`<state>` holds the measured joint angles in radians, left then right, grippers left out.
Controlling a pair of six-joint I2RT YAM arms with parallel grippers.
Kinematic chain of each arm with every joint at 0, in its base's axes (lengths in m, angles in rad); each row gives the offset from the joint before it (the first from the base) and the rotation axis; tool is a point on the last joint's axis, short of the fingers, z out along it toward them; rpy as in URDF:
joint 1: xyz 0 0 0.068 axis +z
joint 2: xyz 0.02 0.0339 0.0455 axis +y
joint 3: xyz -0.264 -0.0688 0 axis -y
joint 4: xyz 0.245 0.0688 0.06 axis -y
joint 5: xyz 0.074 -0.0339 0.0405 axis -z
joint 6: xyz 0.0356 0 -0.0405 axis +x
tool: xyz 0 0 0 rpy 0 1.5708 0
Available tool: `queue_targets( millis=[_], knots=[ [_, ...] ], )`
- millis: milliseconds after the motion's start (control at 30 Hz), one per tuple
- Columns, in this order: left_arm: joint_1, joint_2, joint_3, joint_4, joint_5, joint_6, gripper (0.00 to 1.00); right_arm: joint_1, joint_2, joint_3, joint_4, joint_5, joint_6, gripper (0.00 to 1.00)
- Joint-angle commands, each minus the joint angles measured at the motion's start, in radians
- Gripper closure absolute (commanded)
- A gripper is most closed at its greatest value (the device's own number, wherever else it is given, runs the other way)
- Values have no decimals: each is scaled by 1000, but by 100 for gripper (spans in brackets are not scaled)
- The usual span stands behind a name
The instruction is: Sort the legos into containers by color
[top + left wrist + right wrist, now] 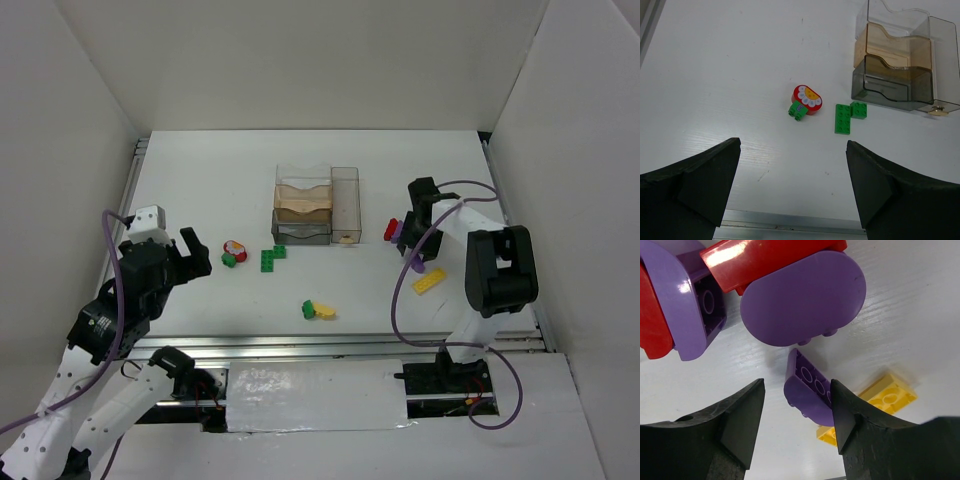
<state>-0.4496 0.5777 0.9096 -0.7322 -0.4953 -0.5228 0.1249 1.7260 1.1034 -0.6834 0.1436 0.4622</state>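
Legos are sitting loose on the desk [200, 190], spread from 4 to 8 o'clock of the tray [315, 205]. Right hand [797, 388] is hovering, fingers apart, around a small purple brick [807, 385] sitting just beside its 3 o'clock finger [865, 440]; that finger is hiding part of a yellow brick [890, 392]. Red-purple cluster [790, 285] is running off frame at 12 o'clock. Left hand [793, 145] is gaping wide, gripping nothing, red-white piece [807, 99] and green plates [845, 117] lying at its 12 o'clock.

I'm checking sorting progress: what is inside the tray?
No brick shows in the three short compartments of the tray, though tinted walls partly hide their floors. A small tan piece sits at the long compartment's near end; unclear what.
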Motion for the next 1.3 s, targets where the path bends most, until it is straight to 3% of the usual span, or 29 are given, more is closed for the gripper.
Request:
queue_targets(
  millis=[0,167,200,267,367,600,733,1033,1267],
  knots=[
    [-8,-12,-6,39,8,21,0,5,14,3,8,4,-10,38],
    [-8,-15,-6,40,4,20,0,12,29,19,-13,4,-14,37],
    [-8,-13,-6,39,4,20,0,12,32,22,-16,1,-14,41],
    [-8,-13,-6,40,6,20,1,15,35,21,-11,-12,-20,53],
    [-9,-15,-6,39,4,20,0,21,23,6,2,-19,-17,98],
    [-9,-9,-5,39,-2,18,0,102,-130,-5,7,-62,13,100],
    [-11,-9,-2,34,-15,14,1,176,-186,103,22,-104,50,100],
    [-9,-4,-3,31,-28,9,1,311,53,502,44,-130,96,100],
    [-11,10,-2,33,-20,12,0,315,380,921,-100,-110,63,93]
  ],
)
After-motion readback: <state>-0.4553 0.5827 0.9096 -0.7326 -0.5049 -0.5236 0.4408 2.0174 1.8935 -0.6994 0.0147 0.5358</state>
